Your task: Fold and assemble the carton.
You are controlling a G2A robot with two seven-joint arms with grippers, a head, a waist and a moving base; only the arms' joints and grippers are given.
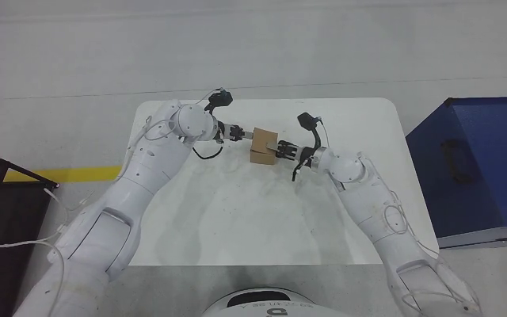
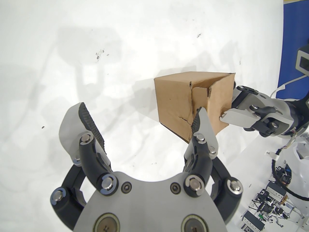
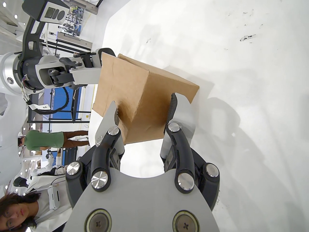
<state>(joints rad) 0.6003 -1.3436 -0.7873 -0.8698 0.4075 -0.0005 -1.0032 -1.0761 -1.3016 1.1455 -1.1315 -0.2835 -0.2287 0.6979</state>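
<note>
A small brown carton [image 1: 263, 146] sits at the back middle of the white table [image 1: 238, 230], its flaps mostly folded in and one seam gaping. My right gripper [image 1: 283, 150] is shut on it: in the right wrist view its fingertips [image 3: 111, 112] pinch the carton [image 3: 130, 80] near one corner and dent the card. My left gripper [image 1: 240, 134] is at the opposite side. In the left wrist view it [image 2: 141, 108] stands open, with one fingertip [image 2: 199, 119] against the carton's [image 2: 173, 97] edge. I cannot tell whether the carton rests on the table.
A dark blue bin [image 1: 467, 170] stands off the table's right edge. A black frame [image 1: 16, 198] and a yellow floor line [image 1: 71, 173] lie to the left. The table's front half is bare white surface with scuff marks.
</note>
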